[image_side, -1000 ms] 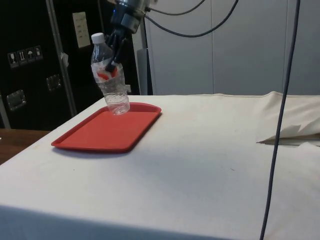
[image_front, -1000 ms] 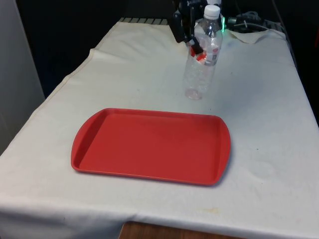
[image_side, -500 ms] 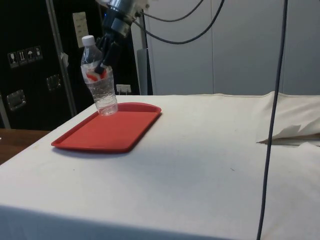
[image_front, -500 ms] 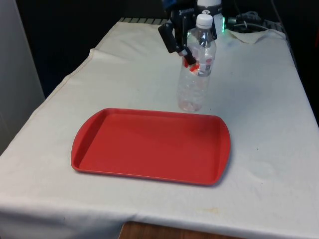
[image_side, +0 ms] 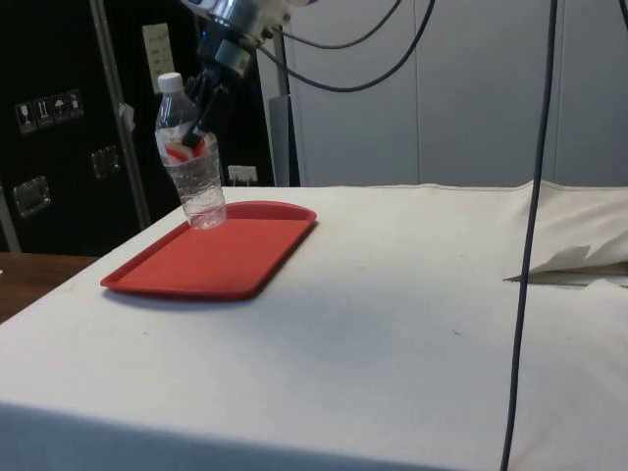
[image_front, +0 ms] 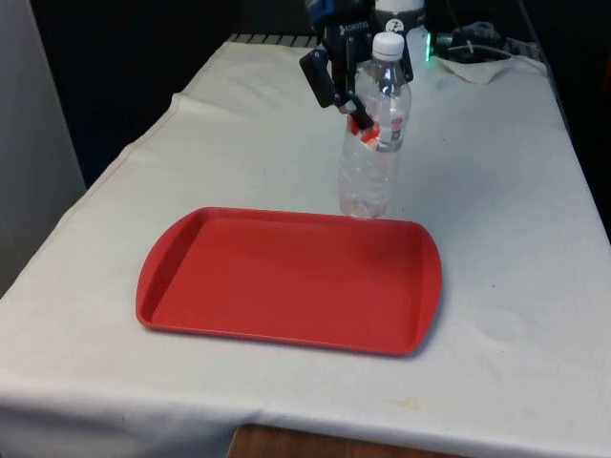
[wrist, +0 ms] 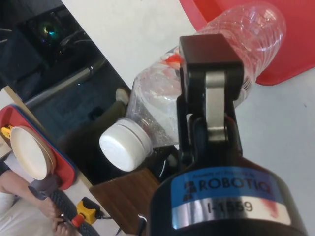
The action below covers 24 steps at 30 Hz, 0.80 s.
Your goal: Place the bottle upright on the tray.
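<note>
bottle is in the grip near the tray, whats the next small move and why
Probably carry it a little further over the tray before lowering. The end effector is shut on the bottle at its label, and the bottle hangs nearly upright in the air. In the front view its base sits about at the tray's far rim, not yet over the flat middle.

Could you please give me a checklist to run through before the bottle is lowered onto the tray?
1. Hand shut on the plastic water bottle at its label: ok.
2. Bottle near upright, white cap on top: ok, slightly tilted.
3. Bottle's base over the red tray: cannot tell; the front view puts it at the far rim, the side view near the far corner.
4. Base off the surface: ok.
5. Tray floor bare for landing: ok.
</note>
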### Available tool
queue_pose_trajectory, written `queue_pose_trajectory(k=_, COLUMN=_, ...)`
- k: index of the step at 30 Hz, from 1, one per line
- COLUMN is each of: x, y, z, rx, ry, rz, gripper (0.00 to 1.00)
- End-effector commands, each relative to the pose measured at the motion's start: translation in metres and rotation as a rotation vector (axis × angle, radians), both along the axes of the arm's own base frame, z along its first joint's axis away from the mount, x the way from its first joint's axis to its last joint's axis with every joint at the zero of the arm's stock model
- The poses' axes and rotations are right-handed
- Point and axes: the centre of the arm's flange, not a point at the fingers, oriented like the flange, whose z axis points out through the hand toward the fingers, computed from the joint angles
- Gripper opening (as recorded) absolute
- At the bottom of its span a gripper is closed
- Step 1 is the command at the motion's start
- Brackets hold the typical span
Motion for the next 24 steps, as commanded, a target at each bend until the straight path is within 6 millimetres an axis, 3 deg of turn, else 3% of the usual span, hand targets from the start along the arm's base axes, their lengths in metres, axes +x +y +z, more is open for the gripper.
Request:
queue_pose_trajectory(k=1, x=0.001, y=0.000, z=0.001, rx=-0.004, ry=-0.013, rz=-0.001, gripper=0.34)
queue_pose_trajectory(k=24, x=-0.006, y=-0.009, z=-0.009, rx=0.051, ry=-0.110, rz=0.013, gripper=0.34)
